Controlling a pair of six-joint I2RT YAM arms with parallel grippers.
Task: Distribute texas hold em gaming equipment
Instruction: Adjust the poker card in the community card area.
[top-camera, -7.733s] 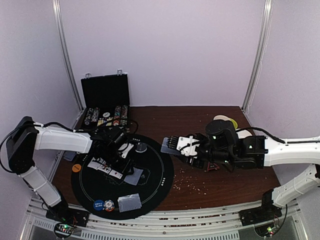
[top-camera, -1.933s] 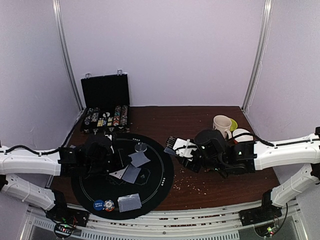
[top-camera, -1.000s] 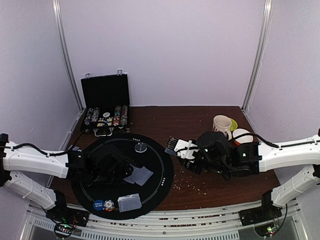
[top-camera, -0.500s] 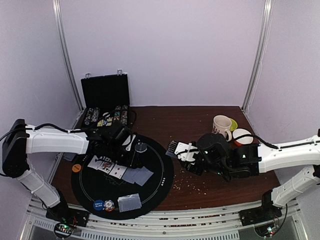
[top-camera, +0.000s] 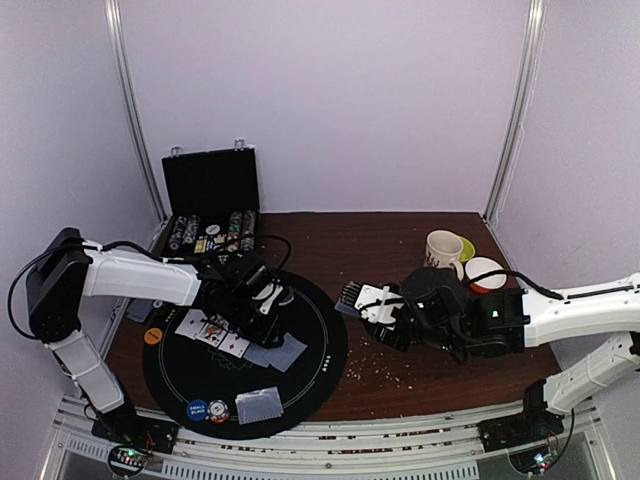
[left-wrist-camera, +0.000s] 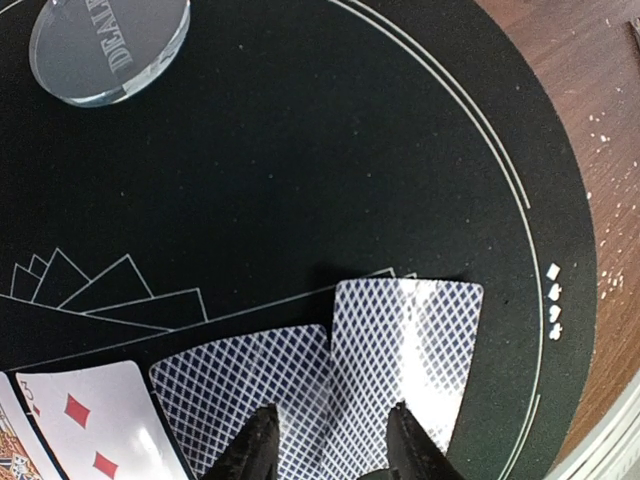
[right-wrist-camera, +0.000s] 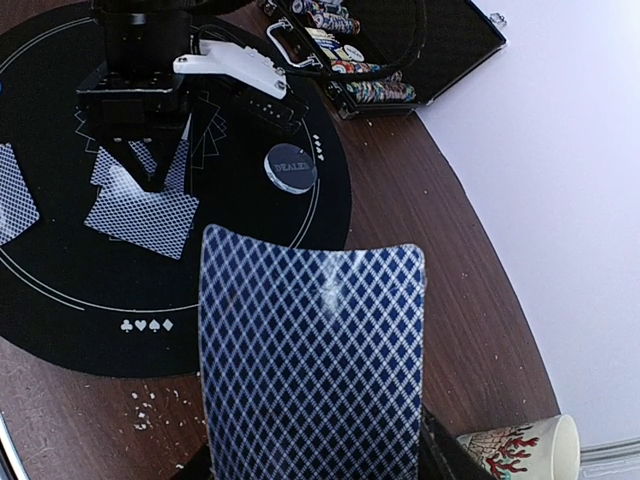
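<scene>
My right gripper (top-camera: 368, 302) is shut on the deck of blue-backed cards (right-wrist-camera: 312, 350) and holds it above the wood just right of the black round mat (top-camera: 320, 350). My left gripper (left-wrist-camera: 333, 445) is open and hovers just over two face-down cards (left-wrist-camera: 420, 340) lying side by side on the mat (top-camera: 275, 350). Face-up cards (top-camera: 213, 335) lie to their left. The clear dealer disc (left-wrist-camera: 110, 50) sits beyond the left gripper. An orange disc (top-camera: 152, 336) lies at the mat's left edge. Blue (top-camera: 197, 409) and red-white (top-camera: 219, 408) discs and more face-down cards (top-camera: 259, 405) lie at the front.
The open black chip case (top-camera: 211, 205) stands at the back left. A white patterned mug (top-camera: 441, 249) and small bowls (top-camera: 485, 272) stand behind my right arm. White crumbs (top-camera: 385, 365) lie scattered on the brown table right of the mat.
My left arm swept over the mat, left two face-down cards side by side and now hovers just over them. My right gripper stayed nearly still with the deck.
</scene>
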